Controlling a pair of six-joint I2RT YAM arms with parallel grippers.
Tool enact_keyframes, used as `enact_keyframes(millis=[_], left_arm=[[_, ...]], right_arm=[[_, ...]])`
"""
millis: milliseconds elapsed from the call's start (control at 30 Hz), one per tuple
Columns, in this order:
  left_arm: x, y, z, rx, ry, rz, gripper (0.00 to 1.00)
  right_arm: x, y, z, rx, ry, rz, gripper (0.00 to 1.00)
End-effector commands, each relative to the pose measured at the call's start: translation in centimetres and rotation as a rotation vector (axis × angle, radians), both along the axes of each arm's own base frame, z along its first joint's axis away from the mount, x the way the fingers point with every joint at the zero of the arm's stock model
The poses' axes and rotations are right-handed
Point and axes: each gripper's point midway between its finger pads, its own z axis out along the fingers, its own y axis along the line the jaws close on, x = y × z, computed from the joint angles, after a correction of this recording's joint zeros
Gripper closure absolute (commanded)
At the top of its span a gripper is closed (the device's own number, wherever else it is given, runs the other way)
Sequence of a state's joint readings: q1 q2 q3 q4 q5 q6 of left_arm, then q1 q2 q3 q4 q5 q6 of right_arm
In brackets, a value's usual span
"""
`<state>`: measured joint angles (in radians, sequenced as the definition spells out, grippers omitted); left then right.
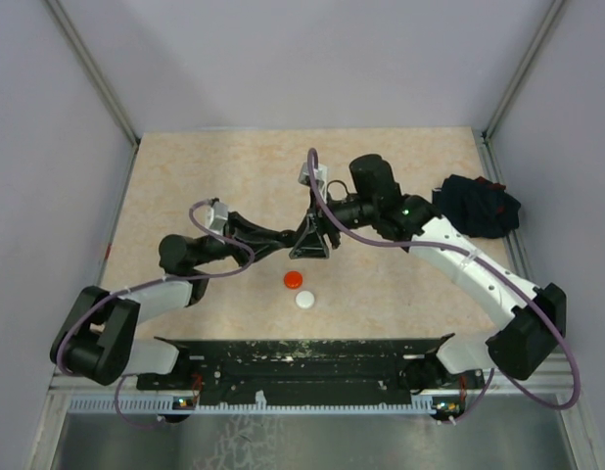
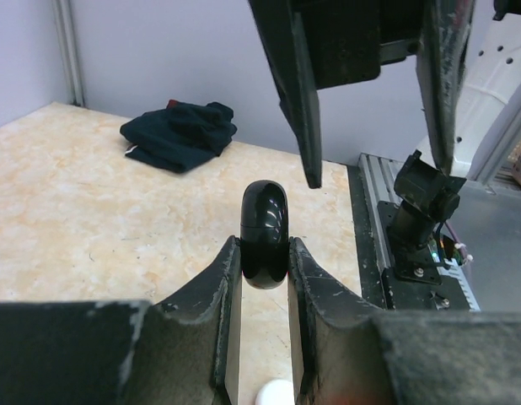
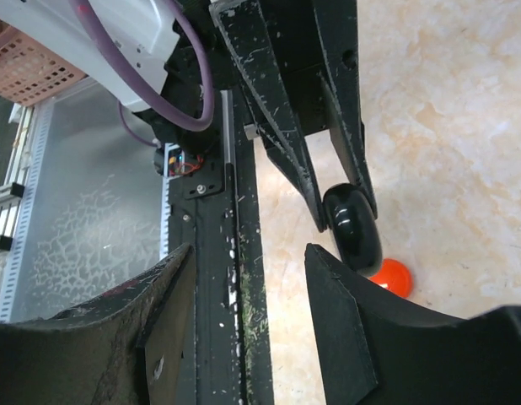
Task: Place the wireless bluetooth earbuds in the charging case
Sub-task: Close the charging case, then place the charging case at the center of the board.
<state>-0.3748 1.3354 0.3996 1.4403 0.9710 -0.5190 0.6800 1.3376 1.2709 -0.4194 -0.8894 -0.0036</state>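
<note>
**Nearly lined up: case in the left jaws, right jaws off to one side**

The left jaws are clamped on a glossy black charging case (image 2: 265,215), held on edge above the middle of the bench (image 1: 205,176). Its long axis runs out along the fingers (image 2: 210,304), so its rounded top stands clear of their tips. The right jaws stand apart with nothing between them, hanging just above the case.

The offset is what matters. In the right wrist view the case sits ahead of one right finger (image 3: 349,337), not ahead of the gap. The left wrist view agrees: the case lies below and to one side of the nearer right finger. I judge that any pinch on the case's free end calls for the right arm to shift sideways first, until the case is centred between its jaws.

No earbuds can be made out in any view. A red disc (image 1: 294,280) and a white disc (image 1: 304,300) lie on the bench, on the near side of the two jaws.
</note>
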Motion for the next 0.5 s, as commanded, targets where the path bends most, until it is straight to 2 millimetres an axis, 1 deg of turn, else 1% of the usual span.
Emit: enact_keyframes(millis=[0,100,200,267,367,467], left_arm=[[1.1,0.2,0.2,0.005,0.064,0.055,1.0],[2.0,0.4,-1.5,0.04,0.206,0.11,1.0],[2.8,0.8,-4.4,0.126,0.377,0.174,1.0],[2.5,1.3,-5.9,0.17,0.46,0.2,1.0],[2.3,2.2,-7.3,0.201,0.556,0.269,1.0],[2.4,3.3,-9.6,0.249,0.705,0.363,0.99]], right_arm=[[-0.1,-0.5,1.0,0.013,-0.068,-0.035,0.45],[1.1,-1.3,1.3,0.004,-0.132,-0.141,0.45],[2.3,-2.2,1.1,-0.009,-0.171,-0.245,0.45],[2.9,-2.9,0.7,-0.021,-0.187,-0.3,0.45],[3.8,-3.9,-0.1,-0.051,-0.197,-0.384,0.45],[4.3,-4.9,-1.2,-0.079,-0.203,-0.453,0.45]])
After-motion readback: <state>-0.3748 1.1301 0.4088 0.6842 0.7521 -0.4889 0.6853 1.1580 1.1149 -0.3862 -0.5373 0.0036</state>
